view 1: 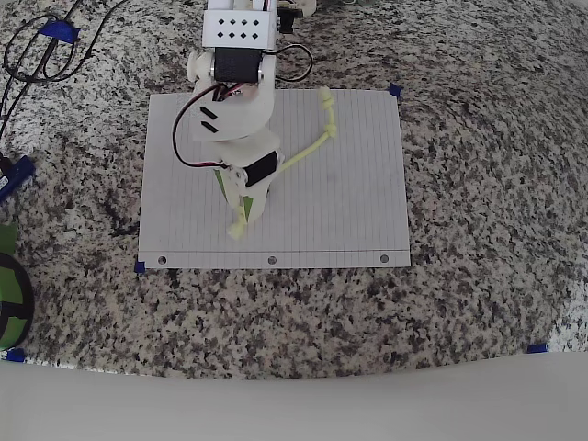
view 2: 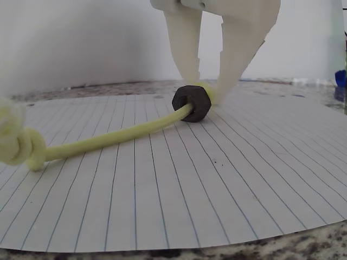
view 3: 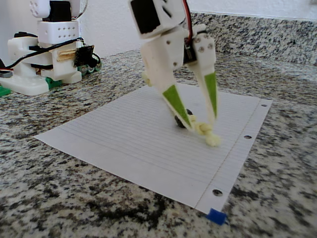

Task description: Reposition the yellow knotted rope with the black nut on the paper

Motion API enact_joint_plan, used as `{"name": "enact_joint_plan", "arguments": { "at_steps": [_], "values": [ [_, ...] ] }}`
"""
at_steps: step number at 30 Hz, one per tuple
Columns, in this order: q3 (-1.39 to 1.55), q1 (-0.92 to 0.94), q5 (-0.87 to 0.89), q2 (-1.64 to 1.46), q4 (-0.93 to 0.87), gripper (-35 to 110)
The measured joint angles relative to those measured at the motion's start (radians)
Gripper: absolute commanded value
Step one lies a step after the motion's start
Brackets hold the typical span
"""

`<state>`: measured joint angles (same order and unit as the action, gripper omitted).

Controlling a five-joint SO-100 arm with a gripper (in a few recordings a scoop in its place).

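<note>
Pale yellow-green rope (view 2: 119, 134), black nut (view 2: 192, 103), white blue-lined paper (view 2: 179, 189).

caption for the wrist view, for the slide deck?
Open gripper straddles the yellow knotted rope beside its black nut, jaws down at the lined paper.

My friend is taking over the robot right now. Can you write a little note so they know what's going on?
Gripper: open, its tips down on either side of the rope, right beside the black nut.
The rope lies across the paper, a knot at each end, with the nut threaded on it.
Done: gripper lowered over the rope.
Left: close, move the rope, let go.
</note>
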<state>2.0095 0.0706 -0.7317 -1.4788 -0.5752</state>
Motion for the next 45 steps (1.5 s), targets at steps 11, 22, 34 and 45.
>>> {"name": "enact_joint_plan", "arguments": {
  "at_steps": [11, 22, 34, 45],
  "values": [
    [-0.002, 0.0, 0.0, 0.021, 0.003, 35],
    [-0.002, 0.0, 0.0, 0.028, 0.018, 34],
    [-0.003, 0.0, 0.006, 0.043, 0.034, 20],
    [-0.003, 0.037, -0.015, 0.041, 0.028, 0]
  ]
}}
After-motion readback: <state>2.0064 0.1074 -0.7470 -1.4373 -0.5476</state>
